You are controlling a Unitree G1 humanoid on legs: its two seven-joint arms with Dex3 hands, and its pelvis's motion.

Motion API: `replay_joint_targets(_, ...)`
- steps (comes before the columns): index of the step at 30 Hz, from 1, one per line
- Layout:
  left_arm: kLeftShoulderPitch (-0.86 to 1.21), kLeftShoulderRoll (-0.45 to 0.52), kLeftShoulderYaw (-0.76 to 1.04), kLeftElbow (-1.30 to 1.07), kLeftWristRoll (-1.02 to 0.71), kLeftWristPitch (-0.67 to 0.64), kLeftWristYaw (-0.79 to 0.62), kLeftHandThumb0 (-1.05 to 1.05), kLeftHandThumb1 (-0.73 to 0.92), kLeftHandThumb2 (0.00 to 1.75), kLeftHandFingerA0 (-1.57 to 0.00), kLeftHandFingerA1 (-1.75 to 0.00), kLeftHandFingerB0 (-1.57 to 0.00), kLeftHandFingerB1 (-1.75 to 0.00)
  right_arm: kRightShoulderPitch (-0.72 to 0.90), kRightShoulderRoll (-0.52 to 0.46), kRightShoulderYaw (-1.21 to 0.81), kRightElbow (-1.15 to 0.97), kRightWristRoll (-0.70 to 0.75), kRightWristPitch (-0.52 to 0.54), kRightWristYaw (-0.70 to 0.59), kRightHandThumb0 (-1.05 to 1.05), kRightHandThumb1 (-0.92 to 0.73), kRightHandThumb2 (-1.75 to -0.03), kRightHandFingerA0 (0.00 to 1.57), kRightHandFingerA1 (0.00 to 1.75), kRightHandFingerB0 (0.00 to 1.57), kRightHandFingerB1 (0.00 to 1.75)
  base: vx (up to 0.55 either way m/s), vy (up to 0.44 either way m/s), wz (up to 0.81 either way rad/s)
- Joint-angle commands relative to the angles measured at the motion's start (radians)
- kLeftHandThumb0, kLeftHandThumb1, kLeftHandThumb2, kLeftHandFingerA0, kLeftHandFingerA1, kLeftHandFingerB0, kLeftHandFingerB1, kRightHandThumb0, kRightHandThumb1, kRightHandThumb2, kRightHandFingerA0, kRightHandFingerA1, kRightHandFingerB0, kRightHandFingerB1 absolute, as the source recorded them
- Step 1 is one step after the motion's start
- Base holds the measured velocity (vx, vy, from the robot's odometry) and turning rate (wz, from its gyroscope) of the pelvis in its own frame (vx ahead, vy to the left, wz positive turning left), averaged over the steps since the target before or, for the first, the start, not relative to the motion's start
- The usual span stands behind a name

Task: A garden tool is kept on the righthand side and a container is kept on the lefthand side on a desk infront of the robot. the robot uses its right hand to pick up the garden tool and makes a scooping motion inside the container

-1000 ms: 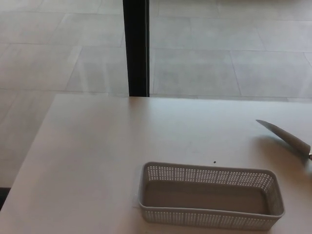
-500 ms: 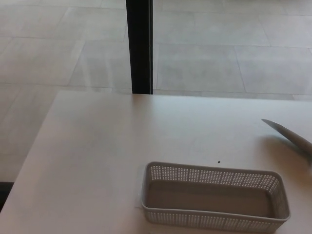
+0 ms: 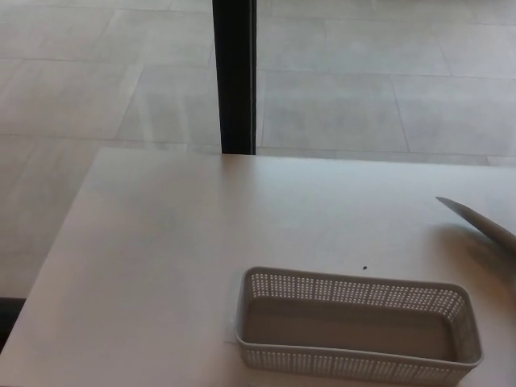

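desk: white | post: black, behind desk | floor: tiled

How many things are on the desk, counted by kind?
Perforated basket: 1
Garden tool blade, only partly in view at the right edge: 1
Total on the desk: 2
No robot hand shows in the picture.

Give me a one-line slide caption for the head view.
Empty perforated grey basket on a white desk, a metal tool blade entering at the right edge; no robot hand in view.
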Motion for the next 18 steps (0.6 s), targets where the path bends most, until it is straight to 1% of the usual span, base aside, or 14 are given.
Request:
replay_joint_targets(1, 0.012, -0.007, 0.003, 0.008, -0.039, -0.051, 0.011, -1.05, -0.08, 1.47, -0.95, -1.42, -0.94, -1.35, -0.072, 0.002, 0.133, 0.126, -0.188, -0.011, 0.072, -1.01, -0.68, -1.10, 0.05, 0.11, 0.12, 0.16, 0.00, 0.000, 0.00)
replay_joint_targets(2, 0.012, -0.008, 0.003, 0.010, -0.041, -0.049, 0.007, -1.05, -0.07, 1.47, -0.94, -1.42, -0.90, -1.35, -0.078, 0.003, 0.146, 0.146, -0.195, -0.011, 0.071, -0.96, -0.66, -1.09, 0.03, 0.15, 0.10, 0.18, 0.00, 0.000, 0.00)
replay_joint_targets(3, 0.013, -0.010, 0.006, 0.009, -0.046, -0.050, 0.003, -1.05, -0.07, 1.46, -0.92, -1.43, -0.91, -1.34, -0.085, 0.004, 0.158, 0.165, -0.201, -0.013, 0.066, -0.95, -0.66, -1.08, 0.03, 0.17, 0.11, 0.19, 0.00, 0.000, 0.00)
replay_joint_targets(4, 0.012, -0.011, 0.016, 0.009, -0.058, -0.049, -0.003, -1.05, -0.07, 1.42, -0.91, -1.43, -0.91, -1.34, -0.090, 0.008, 0.165, 0.187, -0.204, -0.010, 0.064, -1.01, -0.69, -1.08, 0.02, 0.15, 0.10, 0.18, 0.00, 0.000, 0.00)
replay_joint_targets(6, 0.007, -0.009, 0.019, 0.012, -0.064, -0.049, -0.010, -1.05, -0.04, 1.38, -0.97, -1.41, -1.04, -1.23, -0.103, 0.010, 0.182, 0.232, -0.213, -0.009, 0.058, -0.98, -0.68, -1.09, 0.02, 0.18, 0.07, 0.21, 0.00, 0.000, 0.00)
replay_joint_targets(7, 0.009, -0.009, 0.014, 0.008, -0.060, -0.056, -0.008, -1.05, -0.02, 1.36, -1.00, -1.41, -1.05, -1.22, -0.108, 0.011, 0.186, 0.248, -0.215, -0.011, 0.057, -1.02, -0.71, -1.11, 0.03, 0.15, 0.09, 0.18, 0.00, 0.000, 0.00)
replay_joint_targets(8, 0.013, -0.009, 0.006, 0.003, -0.054, -0.071, -0.010, -1.05, 0.01, 1.33, -1.07, -1.35, -1.10, -1.18, -0.115, 0.014, 0.189, 0.270, -0.218, -0.013, 0.057, -1.01, -0.70, -1.11, 0.03, 0.15, 0.12, 0.19, 0.00, 0.000, 0.00)
replay_joint_targets(9, 0.014, -0.005, 0.002, 0.002, -0.054, -0.084, -0.024, -1.05, 0.03, 1.28, -1.05, -1.32, -1.06, -1.18, -0.122, 0.017, 0.193, 0.300, -0.222, -0.007, 0.054, -0.98, -0.68, -1.10, 0.02, 0.17, 0.07, 0.22, 0.00, 0.000, 0.00)
replay_joint_targets(11, 0.013, -0.003, -0.002, 0.004, -0.056, -0.089, -0.029, -1.05, 0.03, 1.28, -1.05, -1.32, -1.06, -1.18, -0.130, 0.021, 0.194, 0.322, -0.228, -0.011, 0.050, -0.98, -0.68, -1.10, 0.02, 0.17, 0.07, 0.22, 0.00, 0.000, 0.00)
replay_joint_targets(12, 0.008, -0.006, 0.001, -0.003, -0.065, -0.076, -0.031, -1.05, 0.00, 1.32, -1.04, -1.33, -0.92, -1.30, -0.129, 0.021, 0.190, 0.341, -0.226, -0.018, 0.041, -0.96, -0.67, -1.08, 0.01, 0.20, 0.06, 0.24, 0.00, 0.000, 0.00)
replay_joint_targets(14, 0.007, -0.008, -0.001, -0.007, -0.070, -0.068, -0.034, -1.05, -0.01, 1.32, -1.00, -1.33, -0.87, -1.33, -0.130, 0.024, 0.190, 0.364, -0.233, -0.025, 0.036, -0.96, -0.68, -1.08, 0.01, 0.21, 0.06, 0.22, 0.00, 0.000, 0.00)
replay_joint_targets(16, 0.008, -0.008, -0.005, -0.006, -0.070, -0.070, -0.034, -1.05, -0.02, 1.32, -1.02, -1.32, -0.89, -1.31, -0.131, 0.027, 0.183, 0.370, -0.231, -0.020, 0.046, -0.95, -0.67, -1.08, 0.02, 0.19, 0.10, 0.22, 0.00, 0.000, 0.00)
replay_joint_targets(17, 0.011, -0.009, -0.009, -0.005, -0.068, -0.079, -0.034, -1.05, -0.02, 1.31, -1.06, -1.28, -0.95, -1.26, -0.127, 0.026, 0.180, 0.364, -0.231, -0.014, 0.052, -0.99, -0.69, -1.07, 0.02, 0.16, 0.08, 0.21, 0.00, 0.000, 0.00)
replay_joint_targets(18, 0.014, -0.014, -0.015, -0.005, -0.068, -0.086, -0.049, -1.05, -0.04, 1.31, -1.07, -1.28, -0.98, -1.25, -0.126, 0.025, 0.188, 0.341, -0.240, 0.044, 0.101, -0.89, -0.77, -0.63, 0.04, 0.39, 0.10, 0.26, 0.00, 0.000, 0.00)
